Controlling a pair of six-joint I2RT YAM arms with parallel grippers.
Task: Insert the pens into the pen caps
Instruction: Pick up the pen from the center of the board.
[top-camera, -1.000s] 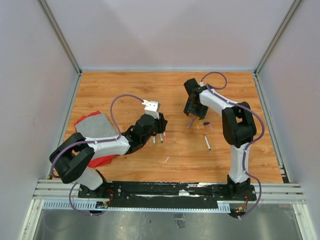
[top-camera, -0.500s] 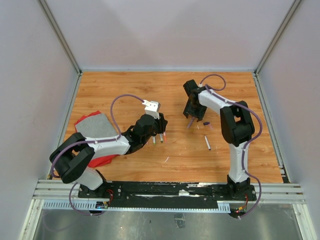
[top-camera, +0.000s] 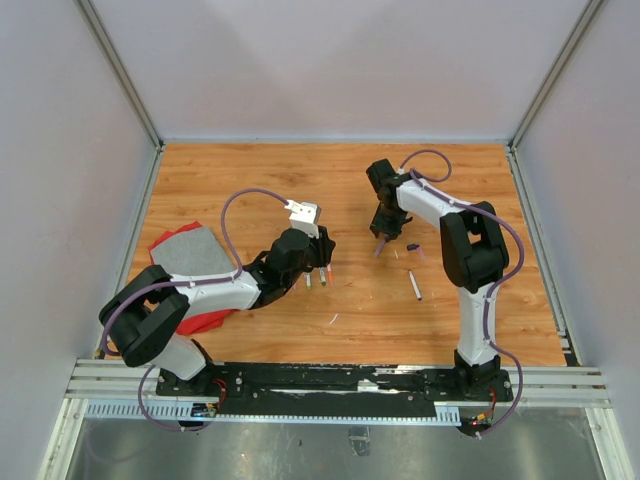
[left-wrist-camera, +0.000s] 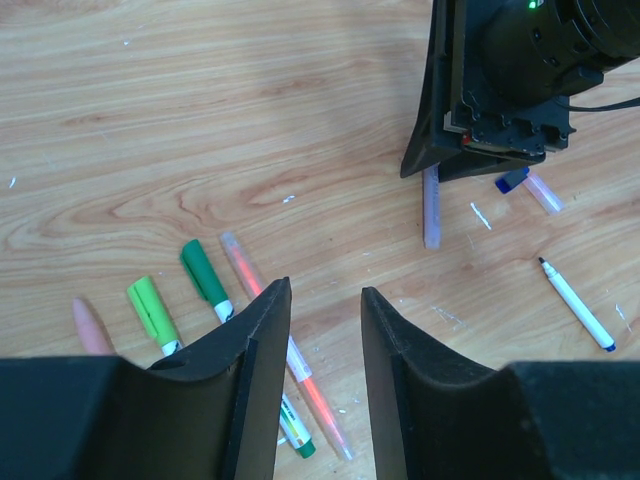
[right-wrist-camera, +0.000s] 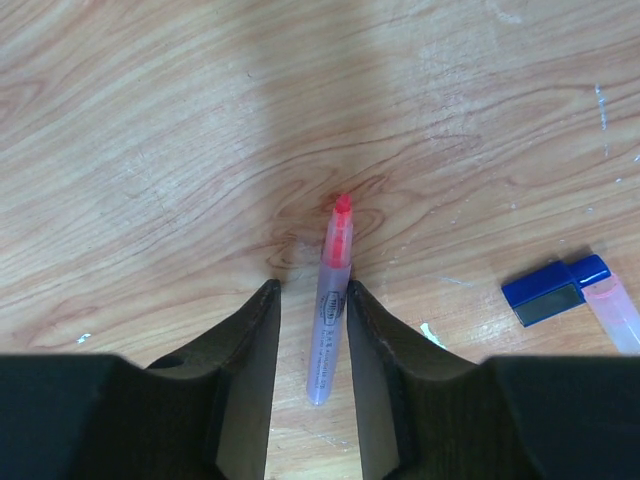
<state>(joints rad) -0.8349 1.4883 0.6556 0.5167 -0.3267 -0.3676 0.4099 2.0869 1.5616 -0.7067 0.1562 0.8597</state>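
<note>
- The right gripper (right-wrist-camera: 310, 288) straddled a pale translucent plastic pen with a red tip (right-wrist-camera: 333, 300) lying on the wooden table (right-wrist-camera: 150, 120); its jaws stood apart, with a gap on one side.
- The left gripper (left-wrist-camera: 325, 290) hovered, jaws apart, above a slim orange plastic pen (left-wrist-camera: 248, 272).

My desk (right-wrist-camera: 150, 120) reads as orange-brown wood with darker wavy grain and a few white flecks. The right end effector (right-wrist-camera: 311, 290) is black, and the pen (right-wrist-camera: 330, 300) at its fingers has a frosted lilac barrel with a red tip. The cap (right-wrist-camera: 555, 290) nearby is deep blue, next to a pale pink pen (right-wrist-camera: 615, 310). The left end effector (left-wrist-camera: 322, 295) is black too. Near it I see a light green cap (left-wrist-camera: 152, 312), a dark green cap (left-wrist-camera: 205, 280), a translucent orange pen (left-wrist-camera: 240, 262), and a white pen (left-wrist-camera: 575, 303) with a dark tip and blue end. From above, the cloth (top-camera: 190, 255) is grey over red and the cables (top-camera: 245, 195) are purple.
</note>
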